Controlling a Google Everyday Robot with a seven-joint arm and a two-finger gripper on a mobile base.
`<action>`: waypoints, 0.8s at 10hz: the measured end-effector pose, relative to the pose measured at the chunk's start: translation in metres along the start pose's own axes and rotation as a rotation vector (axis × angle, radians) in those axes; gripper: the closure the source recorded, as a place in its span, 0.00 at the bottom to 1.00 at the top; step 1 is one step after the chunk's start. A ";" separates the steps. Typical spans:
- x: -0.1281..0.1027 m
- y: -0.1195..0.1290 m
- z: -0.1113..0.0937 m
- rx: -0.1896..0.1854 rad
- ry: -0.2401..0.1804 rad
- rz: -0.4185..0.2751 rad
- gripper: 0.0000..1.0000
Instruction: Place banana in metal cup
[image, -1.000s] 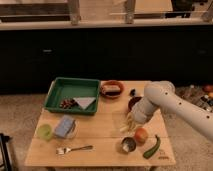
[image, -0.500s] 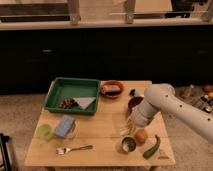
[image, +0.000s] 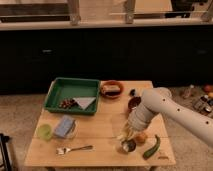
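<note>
The metal cup (image: 128, 146) stands near the front edge of the wooden table (image: 100, 127), right of the middle. My gripper (image: 126, 134) hangs straight over it from the white arm that reaches in from the right. A pale-yellow banana (image: 123, 135) shows at the gripper's tip, just above the cup's rim and touching or nearly touching it. The gripper covers part of the banana. An orange fruit (image: 141, 138) lies right beside the cup.
A dark green cucumber-like vegetable (image: 152, 147) lies right of the cup. A fork (image: 74, 149), a light-green plastic cup (image: 44, 131) and a blue-grey packet (image: 65, 126) sit at the front left. A green tray (image: 72, 95), a brown bowl (image: 111, 89) and a dark red bowl (image: 133, 103) stand further back.
The gripper with the banana has moved down a little toward the metal cup. Nothing else on the table has moved.
</note>
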 end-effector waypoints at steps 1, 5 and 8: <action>0.004 0.000 0.000 0.003 -0.002 0.001 0.90; -0.001 0.005 -0.002 -0.028 0.008 -0.082 1.00; -0.004 0.012 -0.008 -0.067 0.013 -0.174 1.00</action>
